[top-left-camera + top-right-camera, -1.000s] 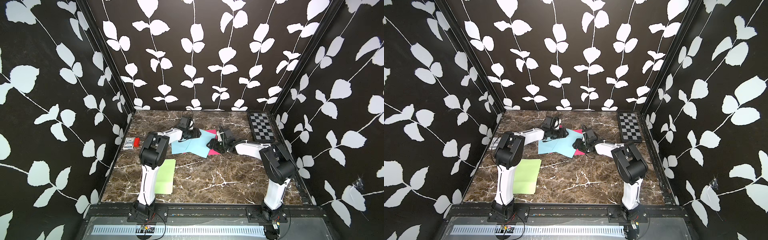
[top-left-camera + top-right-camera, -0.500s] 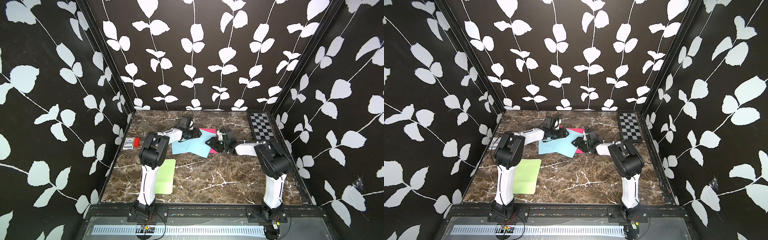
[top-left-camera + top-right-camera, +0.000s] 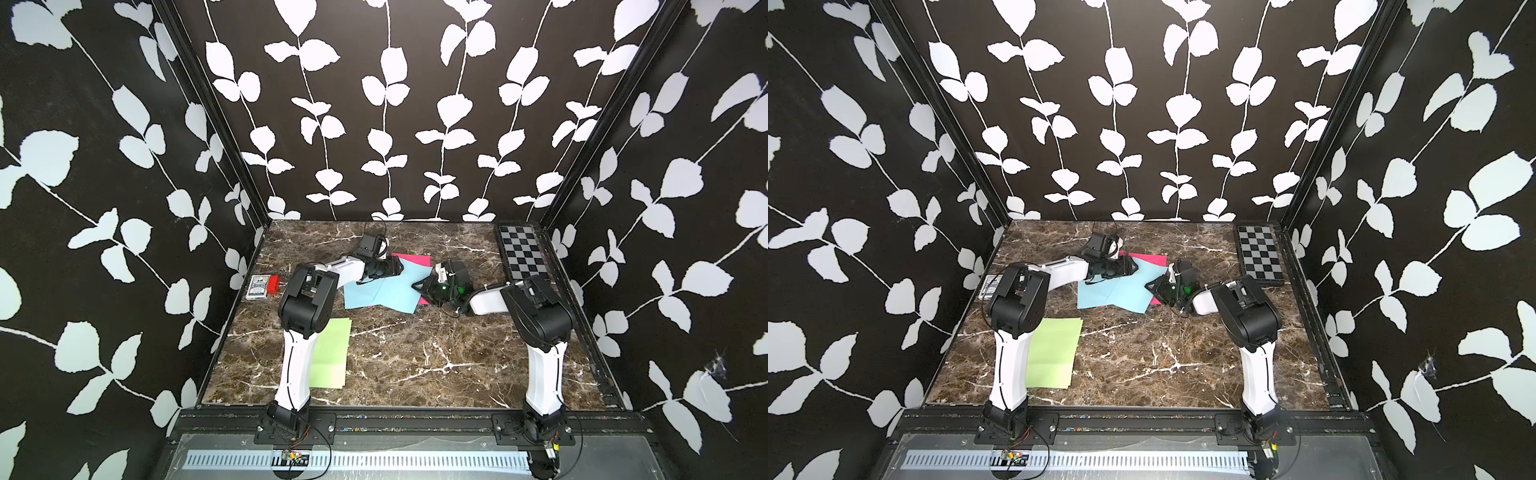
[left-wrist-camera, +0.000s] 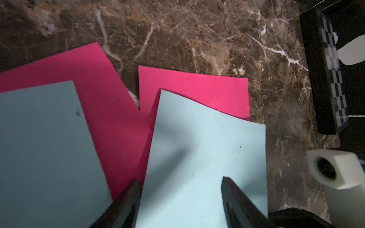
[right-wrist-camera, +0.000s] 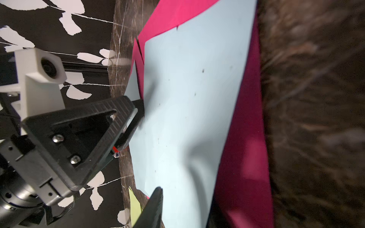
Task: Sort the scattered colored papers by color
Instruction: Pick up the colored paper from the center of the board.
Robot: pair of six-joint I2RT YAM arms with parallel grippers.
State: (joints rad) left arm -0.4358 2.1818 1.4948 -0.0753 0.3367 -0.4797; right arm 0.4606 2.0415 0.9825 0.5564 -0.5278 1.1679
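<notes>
Left gripper (image 4: 181, 189) fingers released, spread over top blue paper (image 4: 207, 142); right gripper (image 3: 420, 286) at its edge, grip we cannot tell. We'd pinch blue only, leaving magenta paper (image 4: 193, 90) flat.

No text, number or brand can be read in any view. The one printed surface is the face of the small card box (image 3: 257, 286), which lies at the left edge of the desk (image 3: 399, 353). In a top view it shows a pale patterned print, too small and blurred to make out any letters or figures. In a top view from the other eye, the box (image 3: 987, 286) is mostly hidden behind the left arm.
</notes>
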